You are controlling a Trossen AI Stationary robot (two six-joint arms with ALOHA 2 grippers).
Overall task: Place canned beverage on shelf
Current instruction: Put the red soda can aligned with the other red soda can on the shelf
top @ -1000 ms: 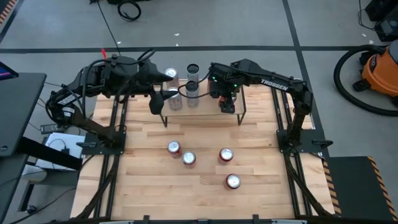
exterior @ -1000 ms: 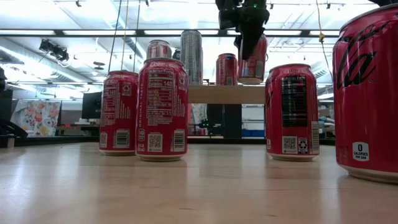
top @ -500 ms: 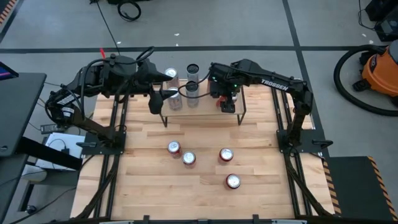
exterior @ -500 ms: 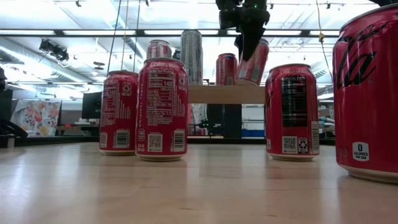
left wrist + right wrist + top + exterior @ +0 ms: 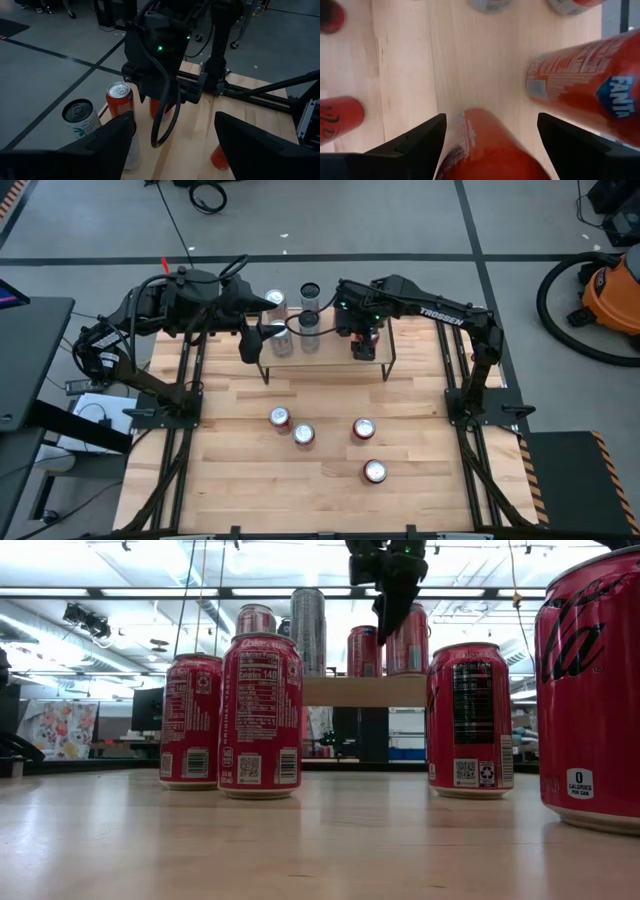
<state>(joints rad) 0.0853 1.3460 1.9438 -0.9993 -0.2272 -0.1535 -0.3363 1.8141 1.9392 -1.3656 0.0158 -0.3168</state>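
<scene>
Two fingers of the right gripper (image 5: 490,135) are standing apart, straddling a red can (image 5: 487,150) that is sitting upright on the shelf (image 5: 330,360); the can is lying between them, and contact cannot be confirmed. A Fanta can (image 5: 585,92) is standing just beside one finger. The left gripper (image 5: 172,132) is hovering at the shelf's other end, fingers apart and holding nothing.

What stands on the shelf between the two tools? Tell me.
High view: between left tool and right tool, the shelf bears two silver cans, one behind the other.
</scene>
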